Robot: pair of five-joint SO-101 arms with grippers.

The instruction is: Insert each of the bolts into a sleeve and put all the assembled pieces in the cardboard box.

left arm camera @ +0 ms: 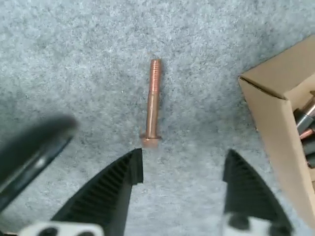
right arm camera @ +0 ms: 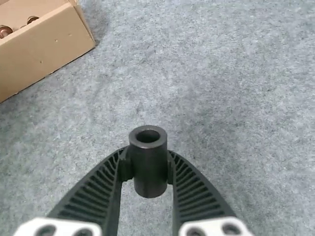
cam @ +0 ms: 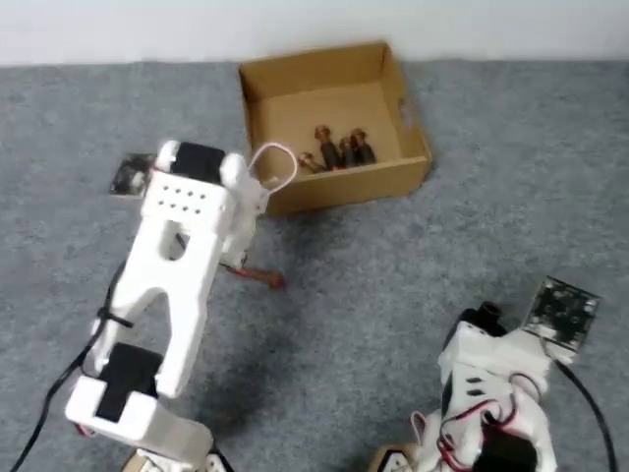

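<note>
Nearest the right wrist camera, the right pincer [right arm camera: 146, 156] is clenched on one black sleeve [right arm camera: 147, 169], whose open bore faces the camera, with the grey desk [right arm camera: 236, 73] behind it. One copper bolt [left arm camera: 153, 101] lies loose on the desk just beyond the left pincer [left arm camera: 184, 155]. That pincer's two fingers [left arm camera: 118, 182] are spread apart and grasp nothing. The bolt's head points toward them, its thread away. One cardboard box [cam: 295, 98] stands at the far middle of the desk, right of the bolt. The high view looks into it and shows a cluster of assembled pieces [cam: 339, 149], at least three; I cannot tell the exact count. In that view the left arm [cam: 177, 265] covers at most one end of the bolt, while the left wrist view shows its full length.
</note>
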